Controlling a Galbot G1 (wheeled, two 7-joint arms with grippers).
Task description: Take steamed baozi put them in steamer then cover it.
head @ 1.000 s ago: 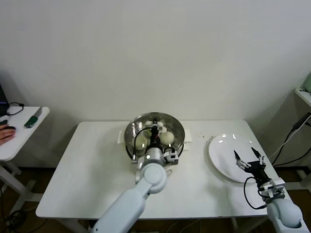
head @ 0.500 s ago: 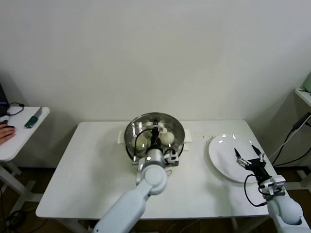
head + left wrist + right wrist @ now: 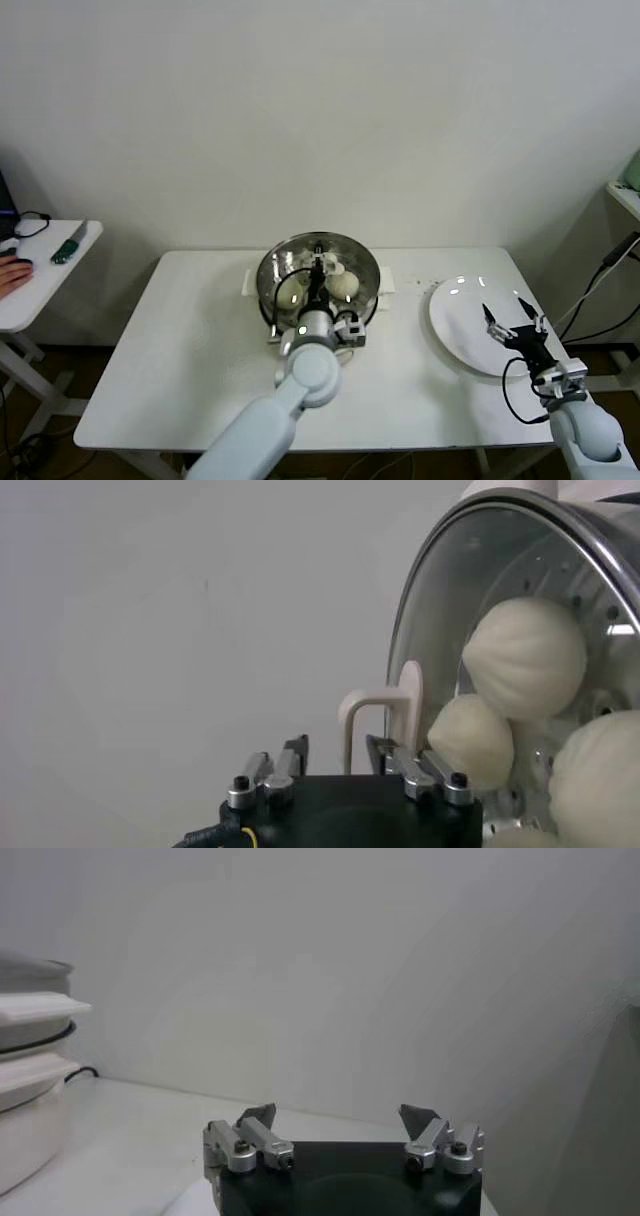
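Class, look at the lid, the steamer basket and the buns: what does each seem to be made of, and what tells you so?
Lid: clear glass, since the buns show through it; metal rim; cream handle, likely plastic.
Steamer: shiny steel, mirror-like, with holes.
Buns: matte, pleated dough.

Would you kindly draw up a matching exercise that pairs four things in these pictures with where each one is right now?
Things:
1. cover
2. baozi
3. left gripper
4. right gripper

Places:
A. over the white plate, fingers apart
B. on top of the steamer
C. inside the steamer, under glass
D. fingers either side of the cover's cream handle

Pairs: 1-B, 2-C, 3-D, 4-A
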